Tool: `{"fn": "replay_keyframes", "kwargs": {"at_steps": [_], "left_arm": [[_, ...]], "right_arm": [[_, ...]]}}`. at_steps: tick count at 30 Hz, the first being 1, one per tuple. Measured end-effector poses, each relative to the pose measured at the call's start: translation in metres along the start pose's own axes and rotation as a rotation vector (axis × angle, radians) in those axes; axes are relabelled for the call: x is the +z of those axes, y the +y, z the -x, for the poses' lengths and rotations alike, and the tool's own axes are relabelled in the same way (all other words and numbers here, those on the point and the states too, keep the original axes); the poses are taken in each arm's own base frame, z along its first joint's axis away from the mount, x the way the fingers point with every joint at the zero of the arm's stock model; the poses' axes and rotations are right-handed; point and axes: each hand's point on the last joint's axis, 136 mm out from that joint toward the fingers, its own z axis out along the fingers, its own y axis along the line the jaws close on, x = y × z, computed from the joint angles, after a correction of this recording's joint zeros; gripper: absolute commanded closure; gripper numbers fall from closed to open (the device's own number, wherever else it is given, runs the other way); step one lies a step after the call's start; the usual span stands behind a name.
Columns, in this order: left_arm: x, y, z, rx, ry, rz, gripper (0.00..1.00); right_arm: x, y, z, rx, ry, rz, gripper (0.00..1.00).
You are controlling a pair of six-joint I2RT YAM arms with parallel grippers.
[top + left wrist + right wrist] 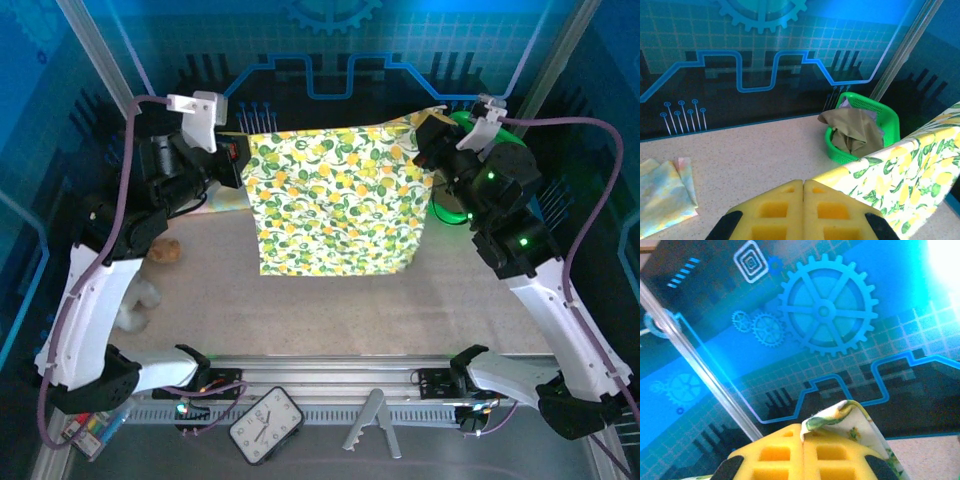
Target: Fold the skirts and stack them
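Observation:
The pale yellow-green floral skirt [335,200] hangs stretched like a sheet between my two grippers above the table, its lower edge well above the tabletop. My left gripper [238,152] is shut on its top left corner; in the left wrist view the yellow fingers [804,181] are pressed together with the floral skirt [905,170] running off to the right. My right gripper [432,135] is shut on the top right corner, and the floral skirt's corner [840,412] pokes out between the shut fingers [802,427]. The olive-khaki skirt [855,131] lies crumpled in the green basket [890,120], with a sliver of lavender-grey skirt [875,116] behind it.
The green basket [455,212] sits at the back right, behind my right arm. A folded pastel cloth [662,192] lies at the back left. A brown plush toy [165,250] and a grey one [135,300] lie by the left arm. A clock [265,425] rests on the front rail.

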Motion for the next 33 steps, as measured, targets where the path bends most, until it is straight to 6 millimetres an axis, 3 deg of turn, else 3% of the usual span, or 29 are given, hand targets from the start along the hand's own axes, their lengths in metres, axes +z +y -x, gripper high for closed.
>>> {"fn": "replay_keyframes", "kwargs": {"at_steps": [6,10,13,18,28,33], "left_arm": [[0.049,0.019,-0.011,0.010,0.058,0.073,1.00],[0.089,0.033,-0.031,0.025,0.136,0.120,1.00],[0.100,0.036,-0.039,0.027,0.162,0.130,1.00],[0.087,0.034,-0.030,0.022,0.132,0.119,1.00],[0.029,0.005,-0.001,0.014,0.027,-0.030,1.00],[0.008,-0.005,0.007,0.005,-0.008,-0.083,1.00]], "right_arm": [[0.041,-0.038,-0.024,0.005,0.060,-0.085,1.00],[0.067,-0.066,-0.045,0.044,0.116,-0.135,1.00],[0.073,-0.072,-0.051,0.067,0.136,-0.137,1.00],[0.064,-0.057,-0.039,0.091,0.096,-0.067,1.00],[0.012,-0.021,-0.007,0.096,0.005,0.093,1.00],[0.005,-0.013,-0.001,0.094,-0.009,0.127,1.00]]}}
